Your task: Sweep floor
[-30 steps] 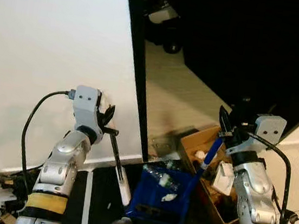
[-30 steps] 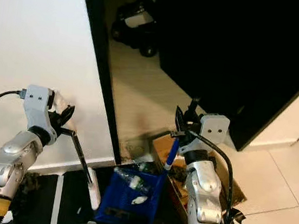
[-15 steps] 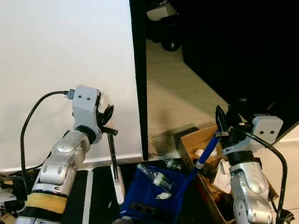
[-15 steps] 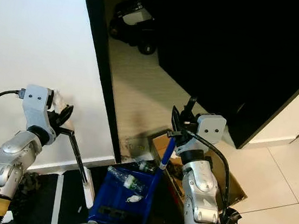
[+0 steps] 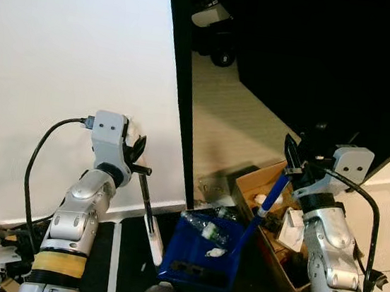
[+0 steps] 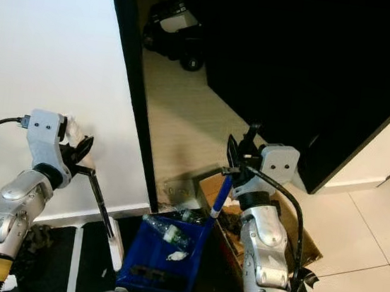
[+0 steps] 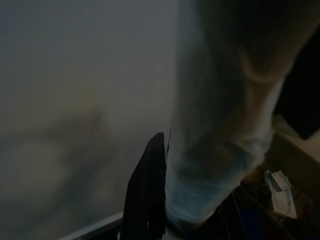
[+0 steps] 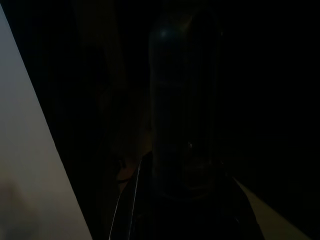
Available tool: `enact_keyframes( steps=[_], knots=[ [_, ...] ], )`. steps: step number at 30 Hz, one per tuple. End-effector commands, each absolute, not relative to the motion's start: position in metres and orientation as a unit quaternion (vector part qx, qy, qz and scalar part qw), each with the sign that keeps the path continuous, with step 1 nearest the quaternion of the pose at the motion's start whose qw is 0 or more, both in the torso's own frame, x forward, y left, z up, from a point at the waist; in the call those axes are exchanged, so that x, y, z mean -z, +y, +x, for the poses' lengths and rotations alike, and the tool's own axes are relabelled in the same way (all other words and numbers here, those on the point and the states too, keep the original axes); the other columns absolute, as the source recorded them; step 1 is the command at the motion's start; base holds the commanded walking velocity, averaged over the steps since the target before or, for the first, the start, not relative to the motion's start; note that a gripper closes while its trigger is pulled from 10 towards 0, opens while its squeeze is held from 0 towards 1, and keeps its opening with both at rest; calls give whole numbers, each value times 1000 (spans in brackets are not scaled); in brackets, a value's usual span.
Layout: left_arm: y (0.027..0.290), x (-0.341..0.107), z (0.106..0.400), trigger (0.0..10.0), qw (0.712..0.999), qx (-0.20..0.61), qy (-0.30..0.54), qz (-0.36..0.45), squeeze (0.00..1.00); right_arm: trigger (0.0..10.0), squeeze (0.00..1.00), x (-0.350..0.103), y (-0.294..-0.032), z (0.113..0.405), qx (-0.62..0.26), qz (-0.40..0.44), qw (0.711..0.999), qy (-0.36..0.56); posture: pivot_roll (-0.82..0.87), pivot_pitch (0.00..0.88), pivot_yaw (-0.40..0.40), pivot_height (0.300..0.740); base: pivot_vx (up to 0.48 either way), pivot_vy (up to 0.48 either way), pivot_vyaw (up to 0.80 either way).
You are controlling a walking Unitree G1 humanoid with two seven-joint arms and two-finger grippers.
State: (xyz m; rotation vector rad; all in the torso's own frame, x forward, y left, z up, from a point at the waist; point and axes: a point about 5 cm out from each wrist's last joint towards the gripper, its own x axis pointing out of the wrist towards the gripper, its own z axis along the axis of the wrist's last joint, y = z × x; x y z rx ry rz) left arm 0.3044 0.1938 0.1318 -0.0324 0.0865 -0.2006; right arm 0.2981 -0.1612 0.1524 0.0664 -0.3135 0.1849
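Left claw (image 5: 138, 159) clenched on the thin dark handle of a brush (image 5: 151, 226), held up near the white wall (image 5: 62, 66); brush head hangs low, just left of the blue dustpan (image 5: 202, 257). Right claw (image 5: 294, 164) grasping the dustpan's blue handle (image 5: 264, 206); pan sits below-left of it, holding a plastic bottle (image 5: 199, 226), beside a cardboard box (image 5: 271, 219) on the floor.

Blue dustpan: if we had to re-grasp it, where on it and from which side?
Grip the blue dustpan by its long handle, near the top, coming from the right side where the right gripper already holds it. The handle slants up and right, clear of the pan, which holds a bottle and scraps. The cardboard box crowds lower approaches.
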Motion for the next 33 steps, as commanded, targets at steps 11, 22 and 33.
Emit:
enact_keyframes(
  steps=[11,22,33],
  knots=[
    [197,-133,305,10000,995,93,37,-16,0,10000,0,-157,-157,295,-96,46,980,-168,125,121,63,740,285,-375,0],
    [197,-134,304,10000,995,92,35,-19,0,10000,0,-156,-157,295,-98,46,980,-166,128,120,61,740,133,-26,0],
    [196,-134,304,10000,995,95,31,-24,0,10000,0,-157,-157,295,-99,46,980,-167,125,115,62,740,0,0,0]
  ],
)
